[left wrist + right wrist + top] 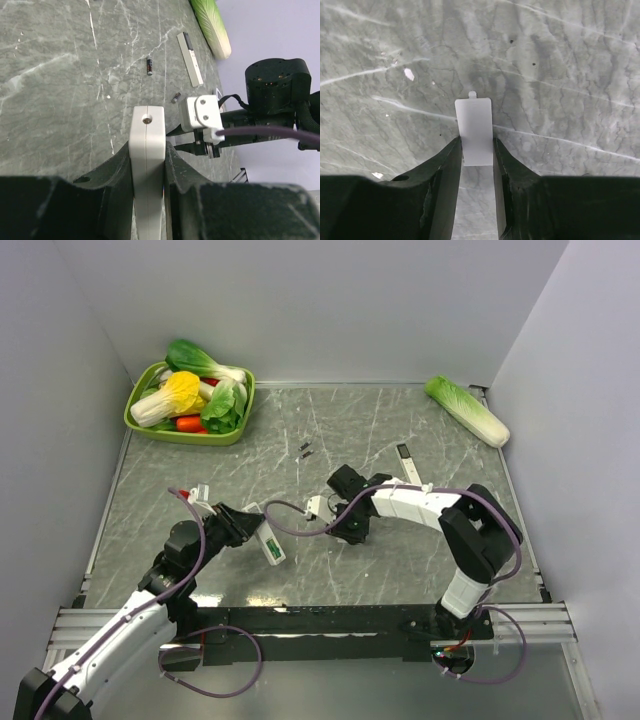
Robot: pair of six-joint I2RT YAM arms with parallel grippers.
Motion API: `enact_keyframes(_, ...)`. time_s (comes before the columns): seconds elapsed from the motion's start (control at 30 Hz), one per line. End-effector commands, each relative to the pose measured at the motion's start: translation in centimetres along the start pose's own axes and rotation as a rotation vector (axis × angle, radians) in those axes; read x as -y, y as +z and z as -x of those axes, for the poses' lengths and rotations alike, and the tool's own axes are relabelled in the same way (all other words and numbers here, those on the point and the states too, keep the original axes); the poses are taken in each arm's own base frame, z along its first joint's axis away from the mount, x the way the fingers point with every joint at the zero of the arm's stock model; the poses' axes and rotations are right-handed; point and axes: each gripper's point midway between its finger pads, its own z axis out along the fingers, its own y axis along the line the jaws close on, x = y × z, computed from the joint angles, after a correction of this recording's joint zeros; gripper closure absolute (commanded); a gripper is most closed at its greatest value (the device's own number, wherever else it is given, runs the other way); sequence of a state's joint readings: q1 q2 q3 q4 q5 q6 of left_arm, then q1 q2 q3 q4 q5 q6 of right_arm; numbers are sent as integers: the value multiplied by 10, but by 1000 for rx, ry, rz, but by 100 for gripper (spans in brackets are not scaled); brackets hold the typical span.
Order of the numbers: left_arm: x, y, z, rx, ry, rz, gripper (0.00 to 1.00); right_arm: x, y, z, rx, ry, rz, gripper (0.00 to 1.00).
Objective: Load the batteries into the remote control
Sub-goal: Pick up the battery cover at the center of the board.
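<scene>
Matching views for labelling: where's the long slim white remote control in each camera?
Top external: long slim white remote control lower left of centre, green recess showing, in the left gripper.
Left wrist: bottom centre, edge-on between the fingers.
Right wrist: absent; right gripper shut on a small white flat plate.
Shared landmark: grey marbled table.
</scene>
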State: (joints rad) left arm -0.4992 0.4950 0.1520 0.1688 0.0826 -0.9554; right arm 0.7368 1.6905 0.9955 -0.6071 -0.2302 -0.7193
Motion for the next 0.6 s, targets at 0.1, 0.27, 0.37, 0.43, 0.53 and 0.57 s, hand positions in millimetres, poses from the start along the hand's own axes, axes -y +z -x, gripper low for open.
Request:
enact_keyframes(0.1, 29, 0, 19, 53, 0, -87, 98, 0, 1, 17, 5, 260, 14, 65)
enact_keyframes(0.27, 28, 0, 18, 49, -10, -88, 99, 10, 3, 24, -14, 513, -54, 66)
enact_keyframes(0.37, 27, 0, 17, 51, -11, -85, 98, 19, 3, 31, -7, 648, -123, 66)
enact_keyframes(0.43, 26, 1, 16, 48, -16, -81, 99, 22, 4, 35, 1, 698, -154, 66)
enact_keyframes(0.53, 26, 1, 16, 48, -18, -83, 99, 24, 6, 38, -2, 728, -200, 64)
enact_keyframes(0.57, 26, 1, 16, 45, -19, -83, 98, 23, 6, 39, -1, 722, -200, 60)
